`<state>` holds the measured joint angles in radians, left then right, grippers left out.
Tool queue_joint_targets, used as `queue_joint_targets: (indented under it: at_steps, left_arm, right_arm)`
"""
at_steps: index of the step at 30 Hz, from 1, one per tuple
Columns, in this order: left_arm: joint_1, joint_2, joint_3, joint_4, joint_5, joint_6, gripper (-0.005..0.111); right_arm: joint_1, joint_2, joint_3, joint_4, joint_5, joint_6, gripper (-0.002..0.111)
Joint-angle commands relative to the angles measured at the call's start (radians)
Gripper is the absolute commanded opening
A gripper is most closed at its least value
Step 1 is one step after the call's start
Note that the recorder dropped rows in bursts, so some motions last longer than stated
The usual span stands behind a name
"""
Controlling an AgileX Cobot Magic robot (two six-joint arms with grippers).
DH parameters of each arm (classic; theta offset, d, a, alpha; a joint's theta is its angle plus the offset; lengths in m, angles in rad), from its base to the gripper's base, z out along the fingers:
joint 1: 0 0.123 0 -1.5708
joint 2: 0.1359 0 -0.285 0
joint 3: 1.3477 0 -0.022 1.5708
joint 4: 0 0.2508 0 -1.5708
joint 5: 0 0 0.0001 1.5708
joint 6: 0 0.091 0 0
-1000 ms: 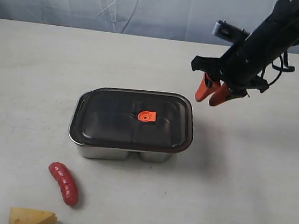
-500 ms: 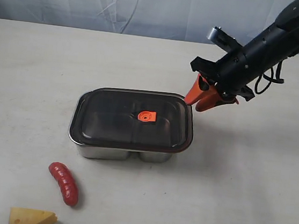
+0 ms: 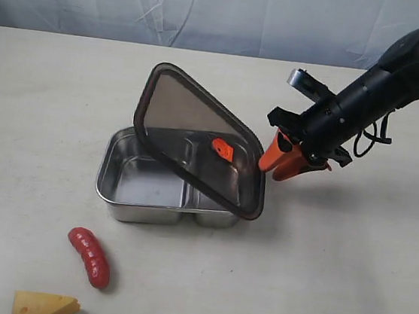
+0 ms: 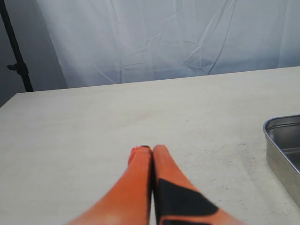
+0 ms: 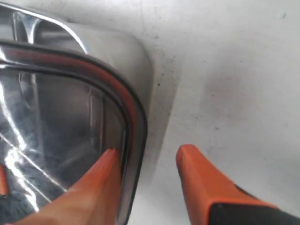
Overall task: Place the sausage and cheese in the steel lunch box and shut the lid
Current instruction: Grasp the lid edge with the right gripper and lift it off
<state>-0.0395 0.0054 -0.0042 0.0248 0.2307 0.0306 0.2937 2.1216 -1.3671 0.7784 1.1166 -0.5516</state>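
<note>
The steel lunch box (image 3: 104, 181) stands mid-table, both compartments bare. The dark lid (image 3: 190, 124) with its orange valve (image 3: 222, 149) leans over it, far-left corner raised, near-right edge low on the box. My right gripper (image 3: 270, 171) is open at the lid's right edge. In the right wrist view the right gripper (image 5: 149, 151) has one finger over the lid (image 5: 56, 117) by its rim and the other over the table, beside the box corner (image 5: 126, 51). The red sausage (image 3: 90, 256) and yellow cheese (image 3: 44, 306) lie in front of the box. My left gripper (image 4: 149, 149) is shut, holding nothing.
A pale wrinkled backdrop hangs behind the table. A corner of the box (image 4: 281, 140) shows at the side of the left wrist view. The cheese lies at the table's near edge. Bare tabletop spreads left of the box and right of my right arm.
The lid lay flat on the box and has now tipped up at its far-left side. My right gripper moved down and in to the lid's right edge.
</note>
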Motion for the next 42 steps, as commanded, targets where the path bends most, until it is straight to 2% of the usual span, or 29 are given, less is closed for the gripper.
queue_joint_targets:
  at_steps: [1,8,10,12,13,18,27,31,33,35,36,39,42]
  left_arm:
    - [-0.006,-0.005,0.004,0.004,-0.006,-0.001,0.0]
    - [-0.006,-0.005,0.004,0.004,-0.006,-0.001,0.0]
    - [-0.006,-0.005,0.004,0.004,-0.006,-0.001,0.0]
    - [-0.006,-0.005,0.004,0.004,-0.006,-0.001,0.0]
    - [-0.006,-0.005,0.004,0.004,-0.006,-0.001,0.0]
    - [-0.006,-0.005,0.004,0.004,-0.006,-0.001,0.0]
    - [-0.006,-0.005,0.004,0.004,-0.006,-0.001,0.0]
    - [-0.006,-0.005,0.004,0.004,-0.006,-0.001,0.0]
    - [-0.006,-0.005,0.004,0.004,-0.006,-0.001,0.0]
    - [-0.006,-0.005,0.004,0.004,-0.006,-0.001,0.0]
    - [-0.006,-0.005,0.004,0.004,-0.006,-0.001,0.0]
    - [-0.006,-0.005,0.004,0.004,-0.006,-0.001,0.0]
    - [-0.006,-0.005,0.004,0.004,-0.005,-0.001,0.0]
  right_arm:
    - [0.0,-0.001,0.005,0.078,0.025,-0.065,0.041]
    - [0.0,-0.001,0.005,0.131,0.042,-0.103,0.041]
    - [-0.003,-0.001,0.005,0.131,0.058,-0.103,0.034]
    - [-0.005,-0.007,0.005,0.131,0.068,-0.103,0.009]
    - [-0.005,-0.014,0.005,0.126,0.07,-0.103,0.0]
    - [-0.024,-0.09,0.005,0.134,0.079,-0.105,-0.001]
    - [-0.06,-0.229,0.005,0.345,0.078,-0.243,-0.001]
    - [-0.072,-0.307,0.005,0.353,0.043,-0.268,-0.001]
    - [-0.094,-0.368,0.005,0.296,-0.057,-0.268,-0.001]
    - [-0.106,-0.444,0.005,0.131,-0.204,-0.26,-0.001]
    - [-0.106,-0.498,0.005,-0.049,-0.265,-0.245,-0.001]
    - [-0.104,-0.586,0.005,-0.455,-0.279,-0.173,-0.001]
    - [-0.102,-0.601,0.005,-0.711,-0.232,-0.149,-0.001]
